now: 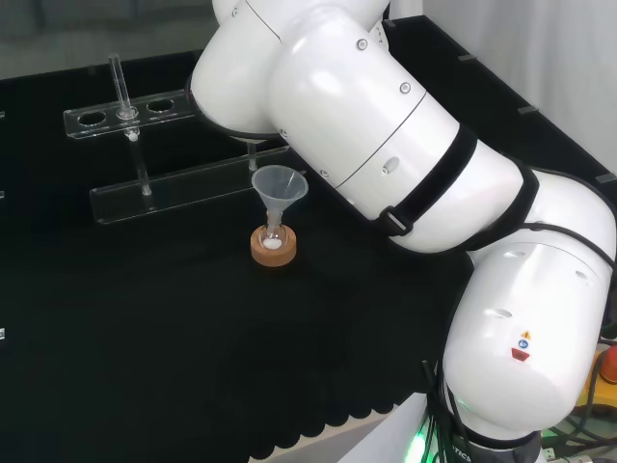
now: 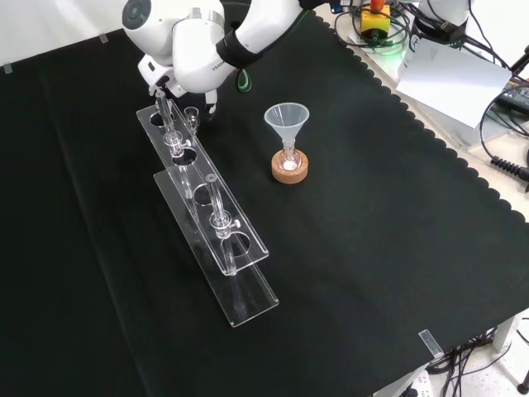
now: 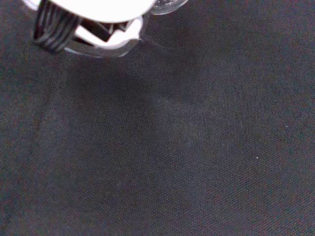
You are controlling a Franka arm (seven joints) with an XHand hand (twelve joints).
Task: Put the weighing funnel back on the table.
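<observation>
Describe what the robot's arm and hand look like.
The arm is glossy white, built of fat rounded links with black bands at the joints, small recessed screws and a little blue and red sticker on the lower link. In the front view one link ends in a round grey cap. The hand shows white shell with black ribbed cables.

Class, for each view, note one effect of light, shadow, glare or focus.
Head view: sheen on the glossy white arm link; the clear cone-shaped funnel shows by pale edges against the black cloth. Front view: glare along the base of the clear plastic tube rack. Wrist view: the black and white hand is blurred and washed out, a soft shadow on the cloth beside it.
</observation>
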